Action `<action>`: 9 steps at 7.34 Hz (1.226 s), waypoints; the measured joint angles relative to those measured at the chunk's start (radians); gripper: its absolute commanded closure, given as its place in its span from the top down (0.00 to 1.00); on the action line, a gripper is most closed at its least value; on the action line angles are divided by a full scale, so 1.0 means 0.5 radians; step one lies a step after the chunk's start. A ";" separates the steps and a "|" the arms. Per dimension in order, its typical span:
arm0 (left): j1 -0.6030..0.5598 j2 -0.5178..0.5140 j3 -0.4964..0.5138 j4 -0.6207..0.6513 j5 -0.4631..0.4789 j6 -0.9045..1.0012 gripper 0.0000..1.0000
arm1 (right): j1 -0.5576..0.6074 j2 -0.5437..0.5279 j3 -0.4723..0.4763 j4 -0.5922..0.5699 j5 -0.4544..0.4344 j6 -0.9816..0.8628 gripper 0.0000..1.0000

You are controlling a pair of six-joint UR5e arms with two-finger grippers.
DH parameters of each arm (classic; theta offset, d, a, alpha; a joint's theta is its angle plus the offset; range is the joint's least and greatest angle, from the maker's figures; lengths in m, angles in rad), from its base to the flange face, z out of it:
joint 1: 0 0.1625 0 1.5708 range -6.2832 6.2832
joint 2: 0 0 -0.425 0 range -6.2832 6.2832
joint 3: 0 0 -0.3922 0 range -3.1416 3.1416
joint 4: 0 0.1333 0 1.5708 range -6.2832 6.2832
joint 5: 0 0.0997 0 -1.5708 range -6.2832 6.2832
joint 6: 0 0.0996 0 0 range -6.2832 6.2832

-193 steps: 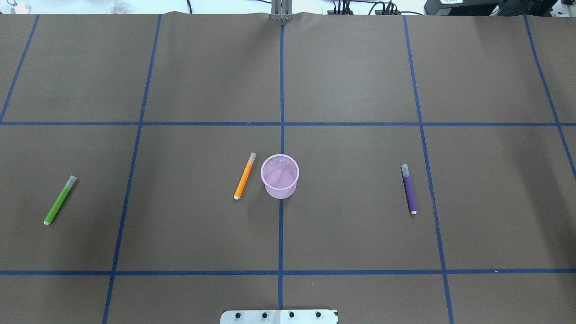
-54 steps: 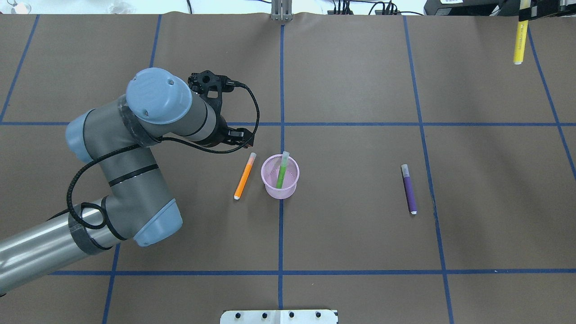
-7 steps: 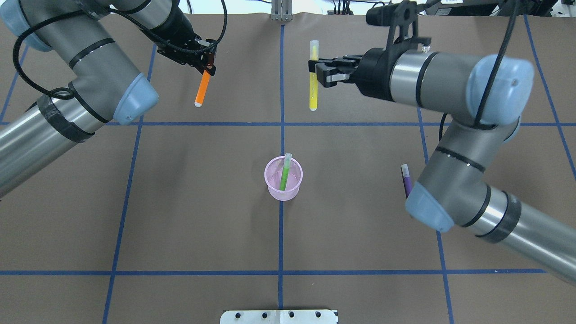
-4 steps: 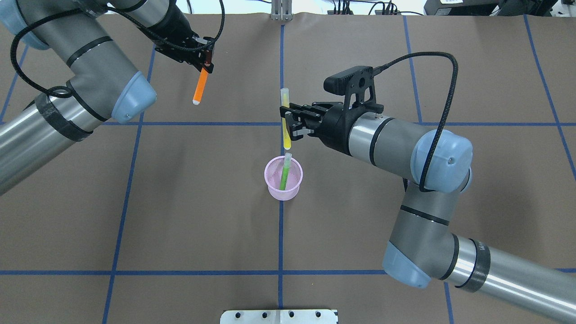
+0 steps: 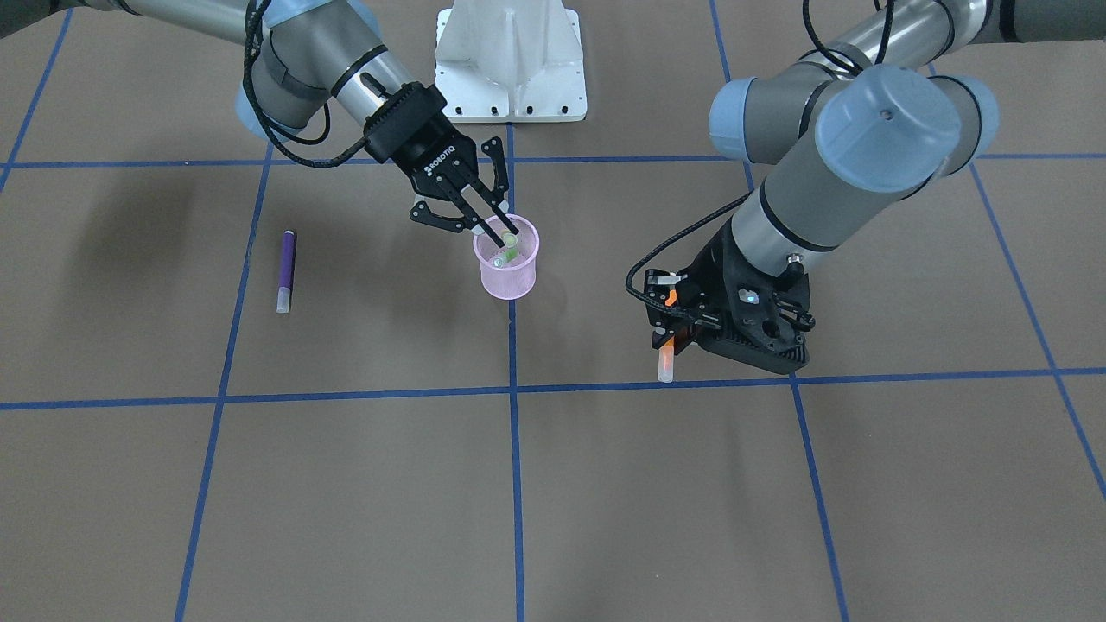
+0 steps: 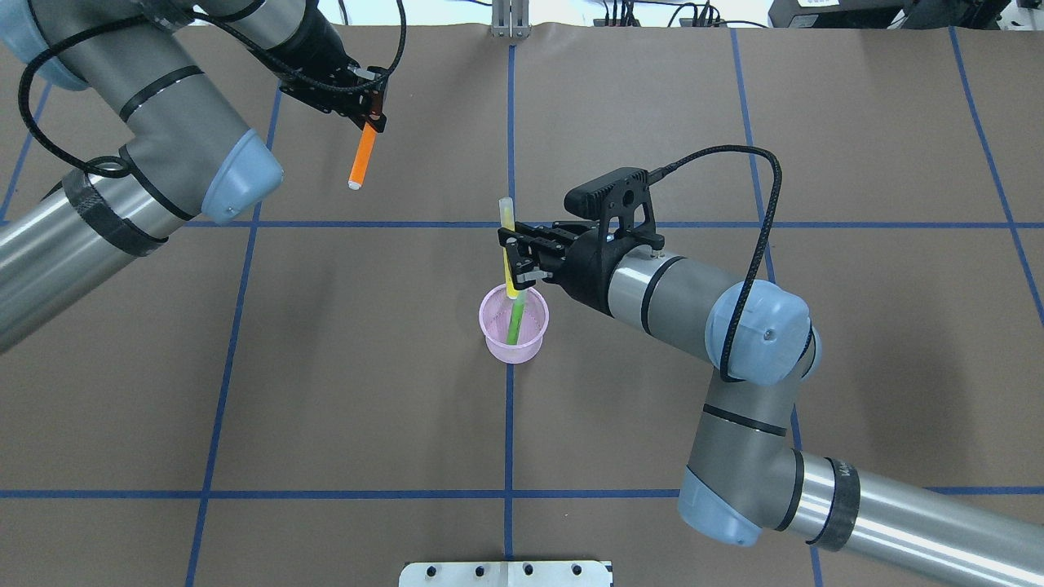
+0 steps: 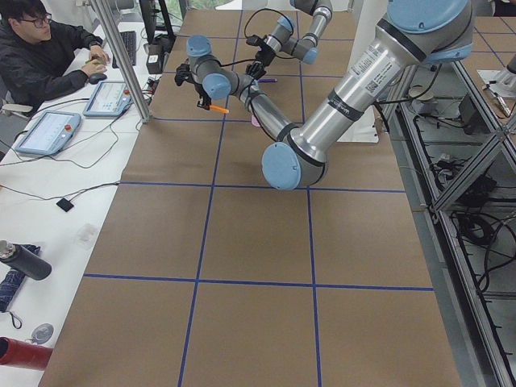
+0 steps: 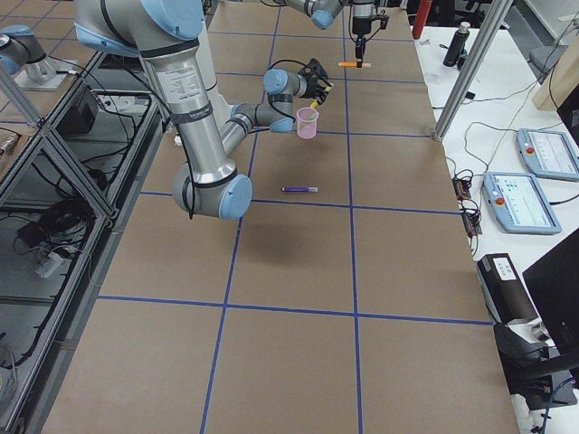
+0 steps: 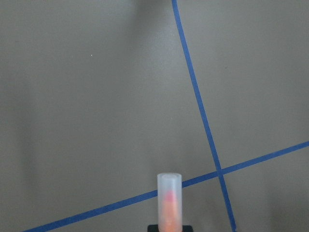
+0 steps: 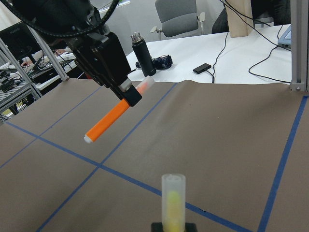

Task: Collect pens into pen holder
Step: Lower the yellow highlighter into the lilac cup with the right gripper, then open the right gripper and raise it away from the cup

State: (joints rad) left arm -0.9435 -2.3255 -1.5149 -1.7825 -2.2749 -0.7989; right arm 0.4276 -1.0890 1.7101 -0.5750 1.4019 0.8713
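- Overhead exterior view: the yellow pen (image 6: pixel 507 231) is seen lower and nearer the robot than half a second ago. Its bottom end is brought from just beyond the rim to the mouth of the holder (image 6: pixel 514 346), above the green pen (image 6: pixel 515 322) that is leaned inside.
- The yellow pen is pinched close to upright by the right gripper (image 6: pixel 515 261), whose jaws are pressed onto its barrel, so it is not yet released.
- In the front-facing view its cap is seen over the holder's opening, just beside the green pen's cap.
- The orange pen (image 6: pixel 362 159) is kept clamped in the left gripper (image 6: pixel 371 124), in the air over the far left of the table (image 6: pixel 652 408), almost where it was a second ago. That arm is judged to be waiting its turn.
- The purple pen (image 5: pixel 286 268) is left lying flat on the table, well apart from the holder, on the robot's right.
- One pen is thus counted as collected, a second is judged about to be dropped in, a third is carried, and the fourth is untouched.
- Little room is expected beside the green pen, so a straight lowering is called for before the grip is loosened.
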 measured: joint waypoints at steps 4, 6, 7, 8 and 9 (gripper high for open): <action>0.003 0.000 0.005 -0.003 0.000 0.002 0.00 | -0.095 0.008 -0.086 0.006 -0.115 -0.001 0.50; 0.005 -0.001 0.005 -0.002 0.000 0.003 0.00 | -0.107 0.024 -0.092 0.009 -0.128 0.010 1.00; 0.006 -0.006 0.005 -0.001 0.000 0.003 0.00 | -0.110 0.037 -0.093 0.010 -0.131 0.018 1.00; 0.006 -0.012 0.004 0.000 0.000 0.003 0.00 | -0.111 0.043 -0.086 0.010 -0.131 0.024 1.00; 0.006 -0.022 -0.002 0.000 0.001 0.002 0.00 | -0.105 0.044 -0.069 0.002 -0.125 0.052 1.00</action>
State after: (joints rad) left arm -0.9404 -2.3366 -1.5158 -1.7826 -2.2745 -0.7980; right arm 0.3750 -1.0668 1.6757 -0.5740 1.3392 0.8971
